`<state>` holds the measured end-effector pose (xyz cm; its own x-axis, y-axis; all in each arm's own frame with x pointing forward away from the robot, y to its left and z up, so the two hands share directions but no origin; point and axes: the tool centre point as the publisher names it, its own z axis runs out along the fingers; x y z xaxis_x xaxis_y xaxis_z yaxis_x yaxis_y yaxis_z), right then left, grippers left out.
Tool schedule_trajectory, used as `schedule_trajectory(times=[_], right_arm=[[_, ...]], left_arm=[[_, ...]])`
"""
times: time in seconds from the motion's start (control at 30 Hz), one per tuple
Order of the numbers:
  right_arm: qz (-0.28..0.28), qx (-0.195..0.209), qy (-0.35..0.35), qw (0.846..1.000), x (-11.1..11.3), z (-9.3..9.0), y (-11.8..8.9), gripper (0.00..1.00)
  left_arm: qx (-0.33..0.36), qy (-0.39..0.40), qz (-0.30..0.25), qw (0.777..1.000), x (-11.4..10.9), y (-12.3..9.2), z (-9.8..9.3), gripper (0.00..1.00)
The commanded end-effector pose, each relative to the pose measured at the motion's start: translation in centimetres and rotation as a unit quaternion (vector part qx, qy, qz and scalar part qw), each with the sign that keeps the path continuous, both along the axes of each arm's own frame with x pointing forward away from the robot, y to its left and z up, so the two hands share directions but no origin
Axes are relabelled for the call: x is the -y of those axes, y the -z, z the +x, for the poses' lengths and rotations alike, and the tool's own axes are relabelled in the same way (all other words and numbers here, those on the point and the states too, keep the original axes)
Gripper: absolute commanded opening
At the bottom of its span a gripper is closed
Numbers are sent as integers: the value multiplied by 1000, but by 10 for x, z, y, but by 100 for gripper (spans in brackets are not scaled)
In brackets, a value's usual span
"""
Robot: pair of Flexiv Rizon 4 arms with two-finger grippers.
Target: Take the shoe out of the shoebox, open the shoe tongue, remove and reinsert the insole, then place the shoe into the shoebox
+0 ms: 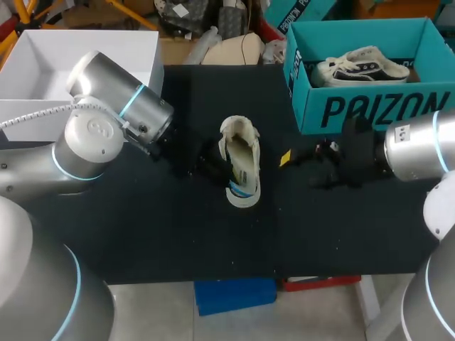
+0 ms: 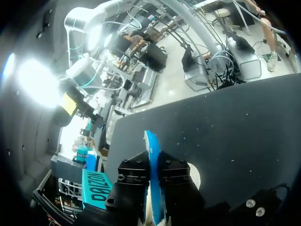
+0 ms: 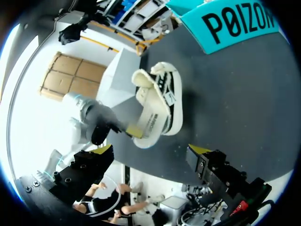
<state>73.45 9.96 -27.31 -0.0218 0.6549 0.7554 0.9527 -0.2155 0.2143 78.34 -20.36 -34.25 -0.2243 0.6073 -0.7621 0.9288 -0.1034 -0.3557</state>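
A white shoe (image 1: 239,158) lies on the black table, between my two grippers. Its blue insole (image 1: 240,190) sticks out at the near end. In the left wrist view my left gripper (image 2: 155,165) is shut on the thin edge of the blue insole (image 2: 151,146), with the shoe's white side (image 2: 194,177) just beside the fingers. My left gripper (image 1: 207,166) sits against the shoe's left side. Right of the shoe, my right gripper (image 1: 307,159) stands open and holds nothing. The right wrist view shows the shoe (image 3: 159,101) ahead of its open fingers (image 3: 200,150). The teal shoebox (image 1: 370,106) is at the back right.
A second white shoe (image 1: 361,67) lies inside the teal shoebox. An open white box (image 1: 85,53) stands at the back left, behind my left arm. The table's front edge runs well below the shoe.
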Motion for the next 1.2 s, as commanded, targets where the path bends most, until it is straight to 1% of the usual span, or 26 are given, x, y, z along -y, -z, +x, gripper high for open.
schedule_trajectory(times=[0.03, 0.27, 0.47, 0.73, 0.8, 0.83, 0.93, 1.07, 1.2], right_arm=[[-1, -1, 0, 1000, -1, 1, 0, 100], [-1, -1, 0, 1000, -1, 1, 0, 100], [-1, -1, 0, 1000, -1, 1, 0, 100], [-1, -1, 0, 1000, -1, 1, 0, 100], [-1, -1, 0, 1000, -1, 1, 0, 100], [-1, -1, 0, 1000, -1, 1, 0, 100], [-1, -1, 0, 1000, -1, 1, 0, 100], [-1, -1, 0, 1000, -1, 1, 0, 100], [-1, -1, 0, 1000, -1, 1, 0, 100]], left_arm=[[-2, 6, -1, 1000, 9, 12, 18, 0], [-1, -4, 0, 1000, 10, 22, 43, 0], [1, -15, 4, 1000, 10, 29, 58, 0], [6, -13, 16, 1000, 11, 31, 61, 0], [10, -6, 27, 1000, 11, 33, 59, 0], [21, 7, 46, 999, 11, 35, 57, 0], [28, 21, 69, 997, 11, 37, 56, 0], [40, 34, 91, 994, 11, 37, 54, 0], [53, 45, 113, 991, 13, 43, 54, 0]])
